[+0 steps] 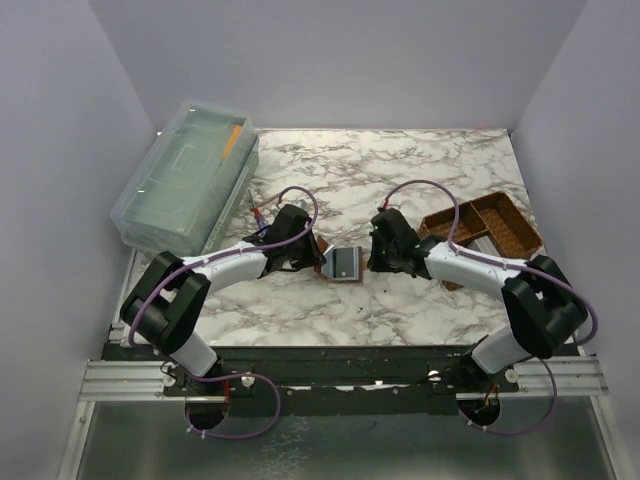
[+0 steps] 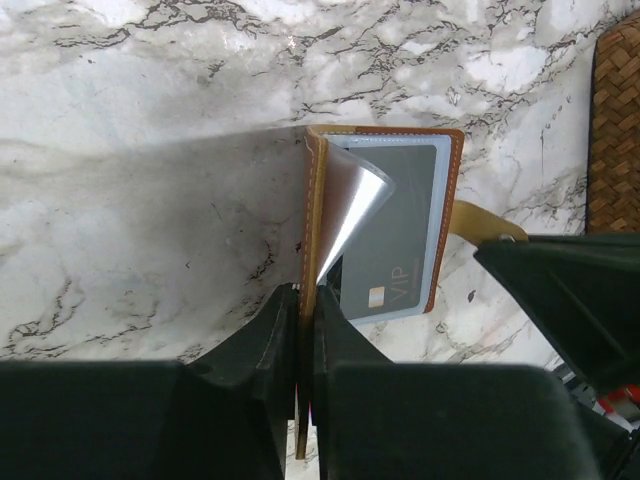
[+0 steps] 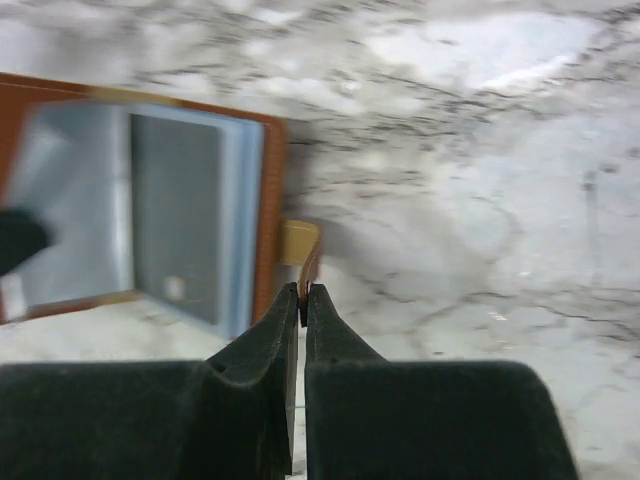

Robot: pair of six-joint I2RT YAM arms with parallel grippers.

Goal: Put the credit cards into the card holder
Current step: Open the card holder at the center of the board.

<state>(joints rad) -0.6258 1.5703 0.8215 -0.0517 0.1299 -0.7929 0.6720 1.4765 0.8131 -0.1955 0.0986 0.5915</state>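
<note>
card holder [image 1: 346,265]: open at table [image 1: 420,170] centre, grey credit card [image 2: 400,220] lying on its grey-blue inside | left end effector [image 2: 306,298]: clenched on its raised cover, 9 o'clock side | right end effector [image 3: 302,298]: clenched on its snap tab [image 3: 298,243], 3 o'clock side | basket [image 1: 500,225]: 2 o'clock | plastic box [image 1: 185,175]: 10 o'clock
</note>
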